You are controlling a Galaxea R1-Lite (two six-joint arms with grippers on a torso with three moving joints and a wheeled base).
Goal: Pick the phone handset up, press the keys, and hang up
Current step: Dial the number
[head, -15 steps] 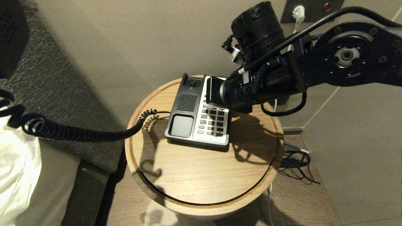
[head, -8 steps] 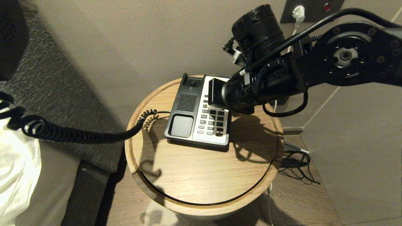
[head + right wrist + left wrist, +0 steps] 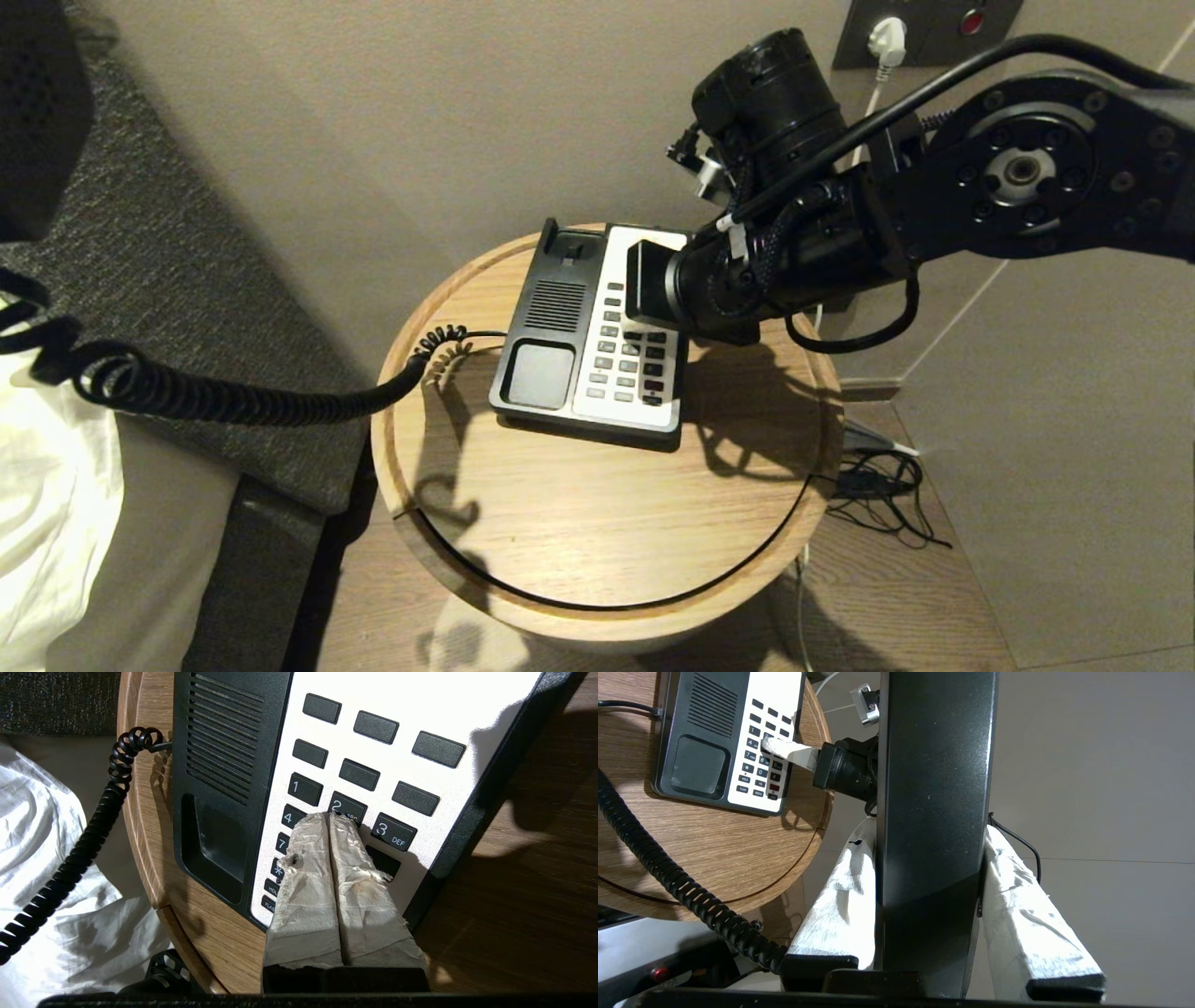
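The black phone handset (image 3: 934, 788) stands lengthwise between the white-wrapped fingers (image 3: 836, 896) of my left gripper (image 3: 927, 833), which is shut on it, off to the table's left side. Its coiled cord (image 3: 233, 401) stretches from the black-and-white phone base (image 3: 546, 359) leftward off the round wooden table (image 3: 579, 523). My right gripper (image 3: 329, 815) is shut, its wrapped tips pressed together. They rest on the keypad at the lower edge of the 2 key (image 3: 348, 805). In the head view the right wrist (image 3: 709, 280) hides those fingers. The cradle (image 3: 215, 844) is empty.
A wall socket with a white plug (image 3: 887, 42) sits behind the table. Loose cables (image 3: 878, 485) lie on the floor at the right. A bed with white sheets (image 3: 47, 504) and a grey upholstered panel (image 3: 187, 233) stand to the left.
My right wrist has edged slightly to the right over the keypad. The phone base, cord and left gripper have stayed put.
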